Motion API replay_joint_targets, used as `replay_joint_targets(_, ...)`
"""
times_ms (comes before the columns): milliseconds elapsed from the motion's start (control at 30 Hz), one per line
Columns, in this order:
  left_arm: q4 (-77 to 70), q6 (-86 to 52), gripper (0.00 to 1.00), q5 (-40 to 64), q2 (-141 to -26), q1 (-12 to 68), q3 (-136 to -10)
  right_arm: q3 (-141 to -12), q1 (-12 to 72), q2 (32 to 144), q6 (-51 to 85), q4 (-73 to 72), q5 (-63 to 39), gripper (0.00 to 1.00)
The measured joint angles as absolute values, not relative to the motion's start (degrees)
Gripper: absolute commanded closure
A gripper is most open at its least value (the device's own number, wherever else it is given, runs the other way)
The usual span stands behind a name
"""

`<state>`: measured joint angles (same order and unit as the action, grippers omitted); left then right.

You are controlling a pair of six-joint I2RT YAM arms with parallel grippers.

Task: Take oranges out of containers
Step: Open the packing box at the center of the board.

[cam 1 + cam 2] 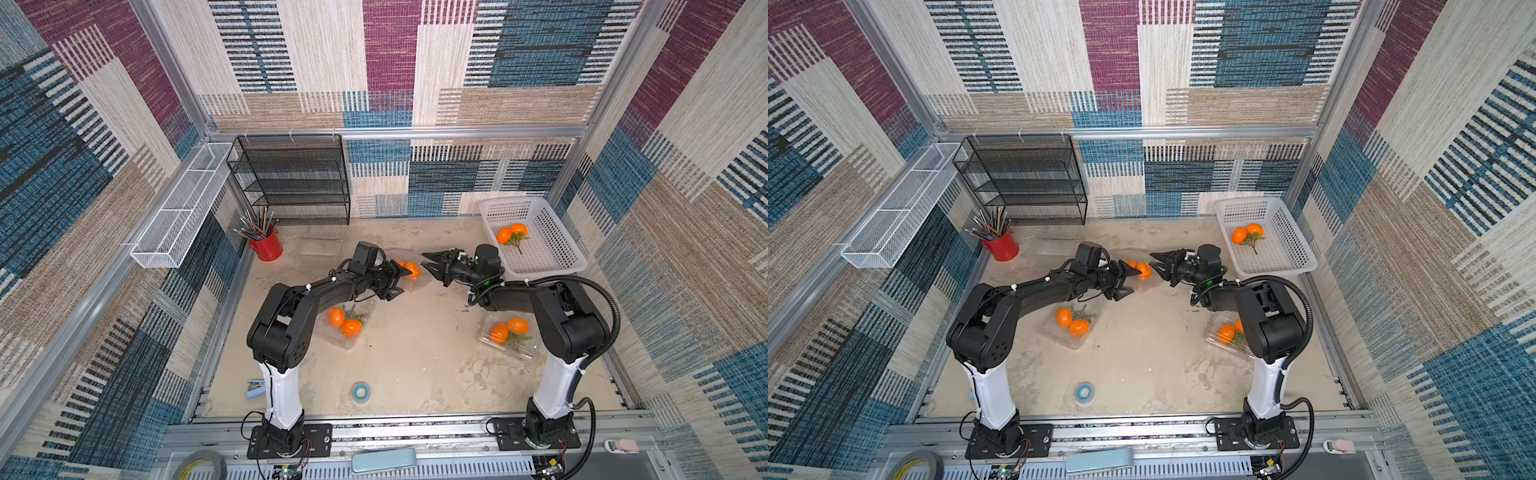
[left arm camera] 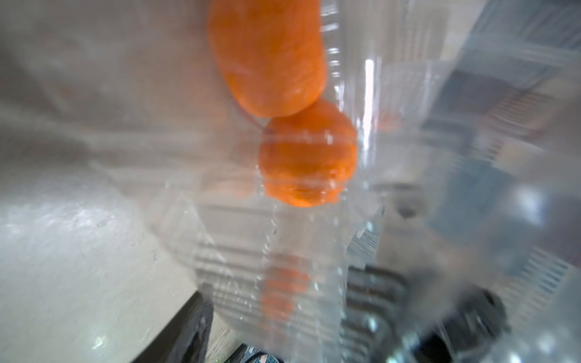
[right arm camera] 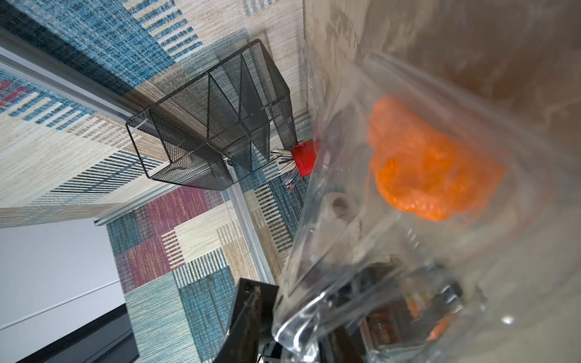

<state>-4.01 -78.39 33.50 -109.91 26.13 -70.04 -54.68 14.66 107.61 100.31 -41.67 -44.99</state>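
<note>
Container (image 2: 314,251) by opening left fingers (image 2: 198,327), right fingers (image 3: 248,314) spread

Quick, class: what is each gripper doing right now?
Left gripper: opening at the clear container holding two oranges.
Right gripper: jaws either side of that container's edge; grip cannot be told.

No word, label, brand or number can be read in any view. In both top views the roll of tape (image 1: 188,468) (image 1: 904,470) at the near edge has dark marks on its yellow band, too small to make out. The left wrist view is blurred.
</note>
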Motion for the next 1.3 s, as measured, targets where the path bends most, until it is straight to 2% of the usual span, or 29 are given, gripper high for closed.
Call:
replay_joint_targets(200,-2.4,-78.0,0.29,33.4,-108.6,26.1,-68.0,-57.6,13.9,107.6,87.3,-27.9,-45.9,0.68)
replay_joint_targets(400,-0.9,-77.5,0.22,32.7,-106.1,25.6,-67.3,-59.2,13.7,107.0,77.5,-17.4,-45.9,0.66)
replay_joint_targets(533,3.0,-75.3,0.14,31.4,-105.4,24.6,-70.0,-61.2,13.1,106.2,70.9,-10.2,-45.2,0.57)
replay_joint_targets(667,12.6,-69.9,0.07,28.8,-105.8,23.6,-78.8,-63.3,12.3,105.3,63.9,-2.1,-43.2,0.48)
replay_joint_targets(933,31.4,-57.7,0.05,24.2,-113.5,21.4,-96.9,-67.6,11.5,103.8,52.1,10.9,-37.6,0.21)
replay_joint_targets(1100,37.5,-52.3,0.04,22.9,-119.3,21.4,-104.6,-71.8,11.2,104.6,45.5,17.3,-33.5,0.04)
replay_joint_targets(1167,38.8,-50.5,0.04,23.0,-121.8,21.4,-107.2,-73.6,11.2,105.7,43.1,19.1,-31.9,0.03)
replay_joint_targets(1300,40.2,-47.4,0.04,25.0,-126.9,21.4,-111.3,-76.9,11.2,109.0,39.0,21.5,-30.3,0.08)
